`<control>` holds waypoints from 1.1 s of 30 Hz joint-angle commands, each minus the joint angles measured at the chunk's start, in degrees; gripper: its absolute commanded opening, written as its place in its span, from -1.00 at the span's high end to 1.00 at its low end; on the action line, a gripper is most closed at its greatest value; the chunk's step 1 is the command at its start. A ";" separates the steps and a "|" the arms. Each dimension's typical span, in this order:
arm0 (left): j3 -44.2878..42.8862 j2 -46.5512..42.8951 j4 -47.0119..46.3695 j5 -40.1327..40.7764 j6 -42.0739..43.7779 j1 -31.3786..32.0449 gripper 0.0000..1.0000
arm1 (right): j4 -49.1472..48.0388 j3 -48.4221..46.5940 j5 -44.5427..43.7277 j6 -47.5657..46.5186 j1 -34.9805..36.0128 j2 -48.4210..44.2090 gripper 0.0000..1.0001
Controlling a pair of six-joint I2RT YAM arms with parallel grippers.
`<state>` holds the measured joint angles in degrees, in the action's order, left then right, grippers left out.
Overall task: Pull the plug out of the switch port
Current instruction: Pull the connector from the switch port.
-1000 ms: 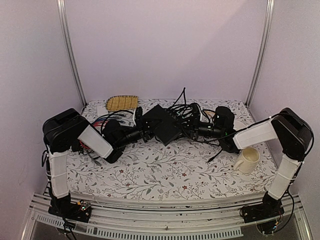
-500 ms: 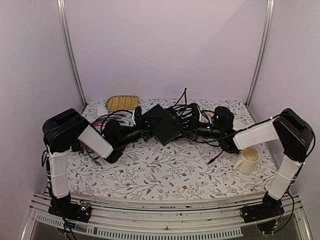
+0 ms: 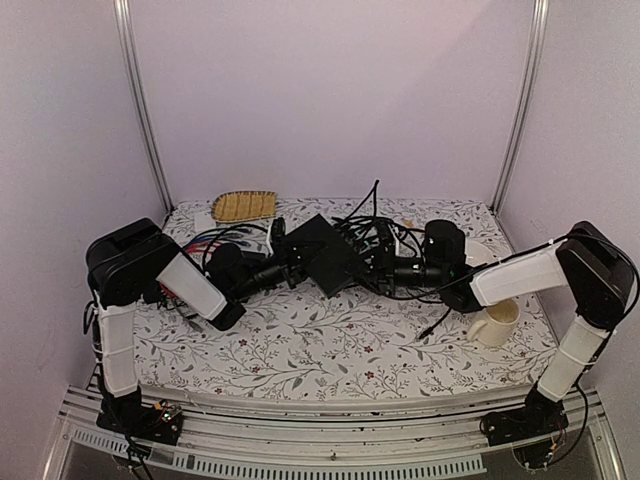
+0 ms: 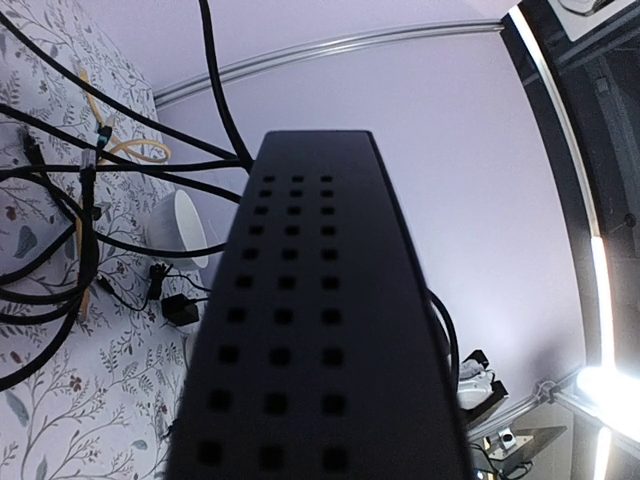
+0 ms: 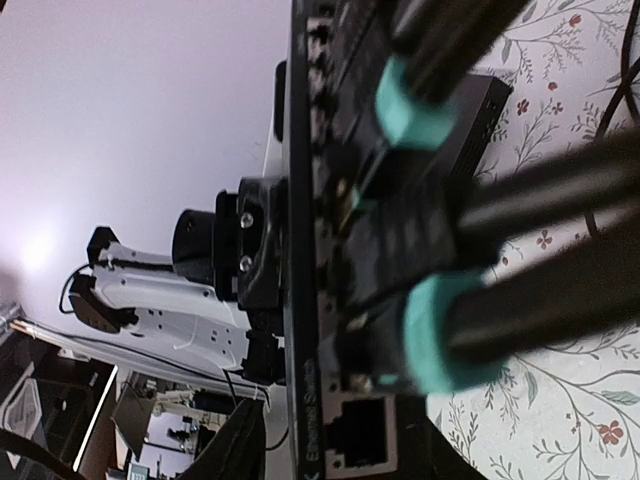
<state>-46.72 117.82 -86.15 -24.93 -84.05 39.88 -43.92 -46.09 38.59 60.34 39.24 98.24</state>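
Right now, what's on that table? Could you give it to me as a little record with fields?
cloth: flowered, covers the table
switch: black box, mid-table, cables in one edge
plugs: teal-collared, seated in sockets; one socket empty
left arm: jaws closed on the switch
right arm: at the cable side; grip unclear
mug: cream, right side
woven tray: back left
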 commanded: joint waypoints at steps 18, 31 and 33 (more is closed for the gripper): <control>1.63 -2.33 -12.00 2.18 1.27 0.33 1.00 | 9.78 9.26 -5.62 -6.40 -0.71 -16.68 0.00; 1.83 -2.79 -13.34 0.15 0.55 0.79 1.00 | 10.96 5.51 -9.43 -5.11 -2.29 -13.81 0.12; 2.05 -2.90 -13.47 0.04 0.47 0.82 1.00 | 10.96 4.58 -9.24 -4.29 -2.73 -12.69 0.13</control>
<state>-44.34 117.82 -86.17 -24.18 -83.64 40.23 -32.95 -38.89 30.44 54.65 37.54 83.55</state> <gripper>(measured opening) 0.250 0.441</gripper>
